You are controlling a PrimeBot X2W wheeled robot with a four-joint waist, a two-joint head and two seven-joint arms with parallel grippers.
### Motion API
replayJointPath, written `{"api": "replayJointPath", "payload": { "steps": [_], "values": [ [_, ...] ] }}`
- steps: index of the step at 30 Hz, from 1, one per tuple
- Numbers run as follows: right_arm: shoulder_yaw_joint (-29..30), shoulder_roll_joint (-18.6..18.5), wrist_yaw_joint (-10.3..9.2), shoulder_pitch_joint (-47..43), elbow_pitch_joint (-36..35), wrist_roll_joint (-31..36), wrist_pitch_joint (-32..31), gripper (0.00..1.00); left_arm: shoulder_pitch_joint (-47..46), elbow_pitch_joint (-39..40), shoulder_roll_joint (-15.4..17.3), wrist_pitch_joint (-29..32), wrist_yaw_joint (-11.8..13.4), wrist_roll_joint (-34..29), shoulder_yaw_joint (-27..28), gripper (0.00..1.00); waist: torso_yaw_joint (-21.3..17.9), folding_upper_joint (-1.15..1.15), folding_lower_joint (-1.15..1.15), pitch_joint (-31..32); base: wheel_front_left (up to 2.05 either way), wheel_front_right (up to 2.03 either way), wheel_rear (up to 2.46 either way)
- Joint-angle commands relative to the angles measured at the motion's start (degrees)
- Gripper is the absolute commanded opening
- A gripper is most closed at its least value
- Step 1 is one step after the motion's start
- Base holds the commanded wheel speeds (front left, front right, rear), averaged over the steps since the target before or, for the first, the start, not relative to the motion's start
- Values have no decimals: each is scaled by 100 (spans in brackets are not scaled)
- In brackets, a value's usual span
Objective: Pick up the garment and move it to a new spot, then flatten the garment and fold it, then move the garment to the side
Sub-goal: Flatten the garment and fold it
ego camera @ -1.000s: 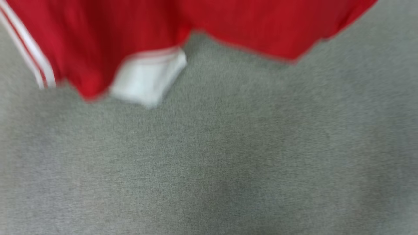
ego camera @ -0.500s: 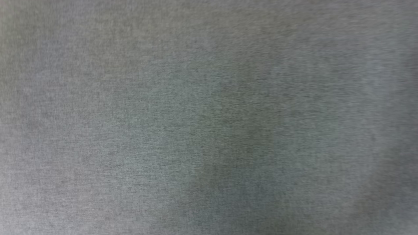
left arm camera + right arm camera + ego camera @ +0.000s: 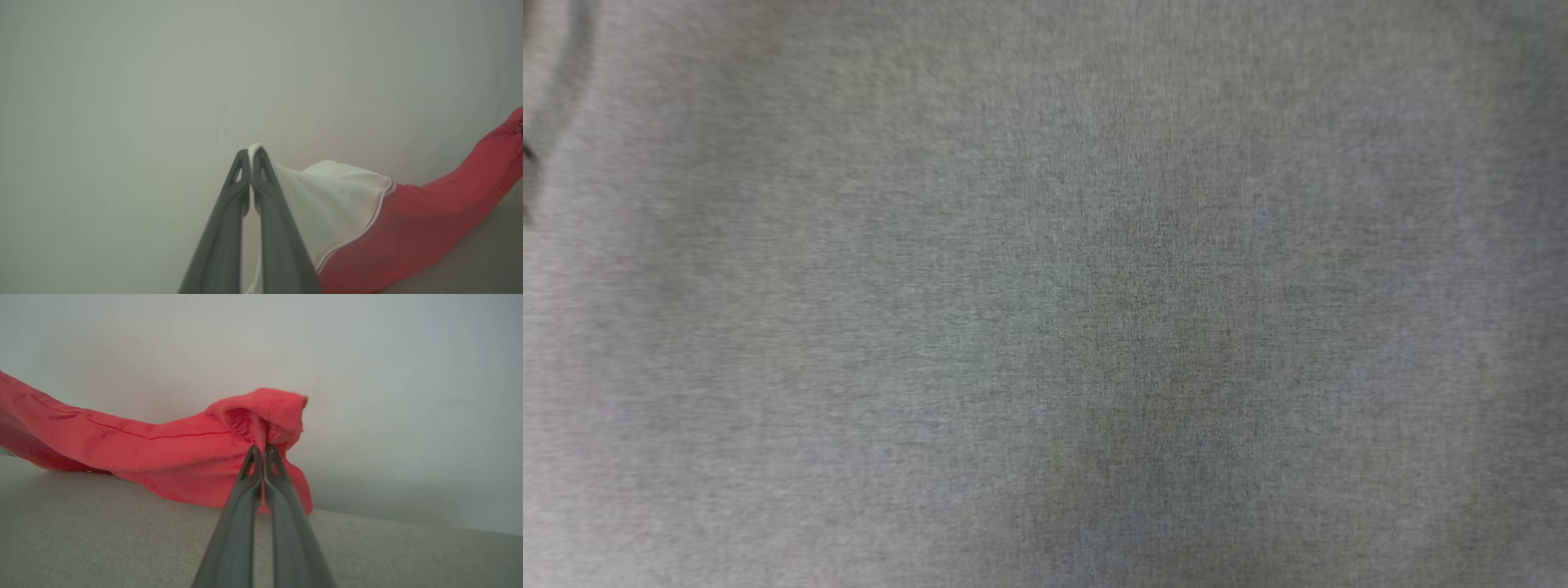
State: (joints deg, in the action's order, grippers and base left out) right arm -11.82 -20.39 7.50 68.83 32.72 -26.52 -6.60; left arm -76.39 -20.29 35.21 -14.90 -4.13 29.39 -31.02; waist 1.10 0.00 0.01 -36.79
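Note:
The garment (image 3: 412,220) is a red shirt with a white sleeve, held up off the grey cloth surface. In the left wrist view my left gripper (image 3: 251,157) is shut on the edge of the white sleeve (image 3: 339,200), and the red body stretches away to the right. In the right wrist view my right gripper (image 3: 260,451) is shut on a bunched red fold of the garment (image 3: 171,449), whose cloth runs off to the left above the surface.
A grey woven cloth surface (image 3: 1045,327) spreads across the head view, blurred. Its pale grey edge (image 3: 102,539) lies below the hanging cloth in the right wrist view. A plain pale wall (image 3: 163,81) stands behind both grippers.
The head view has shifted: a second ago the red cloth with a white sleeve hung along its top, and since half a second ago it takes in grey surface. Both grips stay shut.

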Motion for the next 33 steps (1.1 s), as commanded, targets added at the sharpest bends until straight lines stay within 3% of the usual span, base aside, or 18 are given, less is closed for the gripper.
{"api": "replayJointPath", "payload": {
  "steps": [1, 7, 11, 16, 24, 33],
  "values": [
    [-48, -33, -2, -116, -6, -90, 4, 0, 223, 76, -19, -37, 44, -49, -38, 0, 74, 0, -1, 214, 0, 0, 0],
    [-546, -369, -2, -1259, -69, -635, 30, 0, 2125, 766, 36, -41, 387, -4, -267, 0, 208, 0, -1, 892, 0, 0, 0],
    [-793, -585, -2, -2120, -265, -1126, 23, 0, 3280, 1115, 217, 33, 639, 196, -359, 0, 315, 0, -1, 1378, 0, 0, 0],
    [-1134, -982, -2, -3081, -625, -1526, 50, 0, 4455, 1532, 528, 317, 771, 481, -553, 0, 435, 0, -1, 1860, 0, 0, 0],
    [-1016, -1344, -2, -4488, -1120, -2038, 36, 0, 5943, 2246, 1004, 895, 938, 847, -1005, 0, 636, 0, -1, 2522, 0, 0, 0],
    [-659, -1530, -2, -5899, -1696, -2367, -380, 0, 7203, 3058, 1256, 1448, 1229, 1485, -1354, 0, 637, 0, -1, 3016, 0, 0, 0]
  ]
}}
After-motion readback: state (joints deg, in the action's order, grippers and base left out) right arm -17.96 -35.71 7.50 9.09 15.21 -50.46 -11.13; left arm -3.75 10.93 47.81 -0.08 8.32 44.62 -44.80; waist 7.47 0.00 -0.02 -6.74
